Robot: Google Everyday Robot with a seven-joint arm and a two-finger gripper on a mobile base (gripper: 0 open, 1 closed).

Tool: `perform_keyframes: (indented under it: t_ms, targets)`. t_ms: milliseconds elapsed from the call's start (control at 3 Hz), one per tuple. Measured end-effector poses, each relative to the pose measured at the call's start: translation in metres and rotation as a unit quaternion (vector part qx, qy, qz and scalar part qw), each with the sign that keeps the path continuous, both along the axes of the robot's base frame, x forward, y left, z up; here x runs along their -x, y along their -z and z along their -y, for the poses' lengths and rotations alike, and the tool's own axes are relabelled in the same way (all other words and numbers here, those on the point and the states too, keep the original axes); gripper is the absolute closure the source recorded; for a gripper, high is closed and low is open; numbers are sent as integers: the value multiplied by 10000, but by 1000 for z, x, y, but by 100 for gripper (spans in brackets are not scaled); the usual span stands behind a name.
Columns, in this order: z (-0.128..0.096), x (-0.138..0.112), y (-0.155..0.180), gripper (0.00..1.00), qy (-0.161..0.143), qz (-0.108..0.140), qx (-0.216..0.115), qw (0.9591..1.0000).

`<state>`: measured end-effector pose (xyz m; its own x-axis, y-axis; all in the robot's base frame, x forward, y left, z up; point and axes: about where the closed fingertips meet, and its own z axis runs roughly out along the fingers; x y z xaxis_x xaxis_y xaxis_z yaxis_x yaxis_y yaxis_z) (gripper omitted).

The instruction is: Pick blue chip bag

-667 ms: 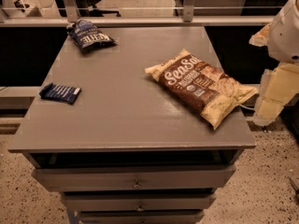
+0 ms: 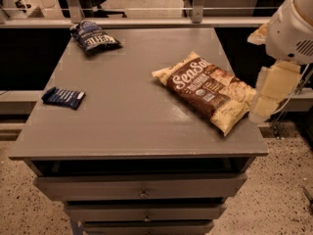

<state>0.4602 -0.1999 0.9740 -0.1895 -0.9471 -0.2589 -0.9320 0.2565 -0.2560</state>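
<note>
We see the blue chip bag lying at the far left corner of the tabletop. A flat navy packet sits near the left edge, and a large brown Sea Salt bag lies toward the right. The end effector hangs off the right edge beside the brown bag, well apart from the blue one. It is released.

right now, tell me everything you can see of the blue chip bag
The blue bag is small, puffy and glossy, like crinkled foil. It is dark blue with white block lettering. It lies at the far left corner of the table, turned at an angle. It rests only on the tabletop and nothing else touches it. The claw hangs beyond the table's right edge, far from the bag.
</note>
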Motion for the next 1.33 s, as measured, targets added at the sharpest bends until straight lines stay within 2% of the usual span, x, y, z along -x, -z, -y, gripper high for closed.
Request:
perform_keyframes:
  t_ms: [333,667,1000,1333]
  targets:
    - [-44,-50,4,0,-215,223,-458,9985]
    - [-105,-110,5,0,-403,491,-1057,9924]
    - [-172,-160,-3,0,-485,716,-1735,9810]
    - [-175,-161,-3,0,-550,700,-1776,9801]
